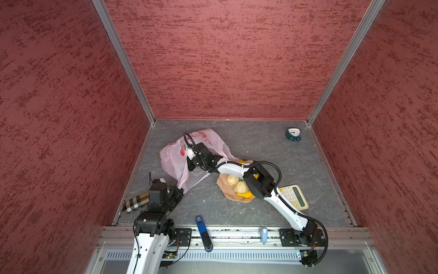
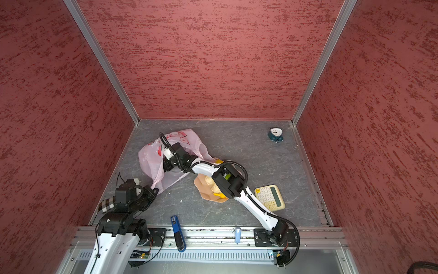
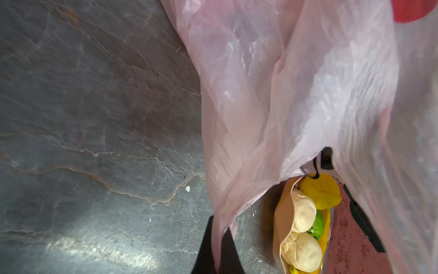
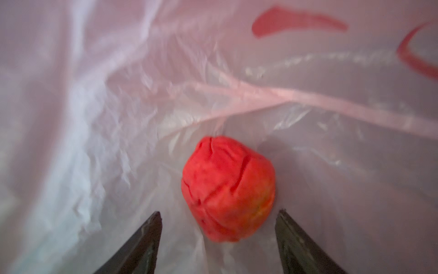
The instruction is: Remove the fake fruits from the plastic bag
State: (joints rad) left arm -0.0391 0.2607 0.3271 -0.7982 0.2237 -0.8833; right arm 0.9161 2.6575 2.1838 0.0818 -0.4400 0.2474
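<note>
As bag [image 4: 118, 118] hems fruit [image 4: 228, 189] — right gripper [image 4: 220, 212] gapes.

Left gripper [image 3: 219, 225] is closing its two dark fingers on a thin fold of the plastic bag [image 3: 296, 83], film pinched between them; the pale-pink bag is spreading away from that fold, crinkled and translucent, with a red print [image 3: 412, 9] showing on it; the grey veined table [image 3: 94, 118] is filling the rest, one white speck [image 3: 187, 188] lying on it; past the bag's hem a peach bowl [image 3: 280, 218] is holding two beige lumpy balls [image 3: 304, 212], a green fruit [image 3: 317, 226] and a yellow fruit [image 3: 322, 191], all crowding together.
</note>
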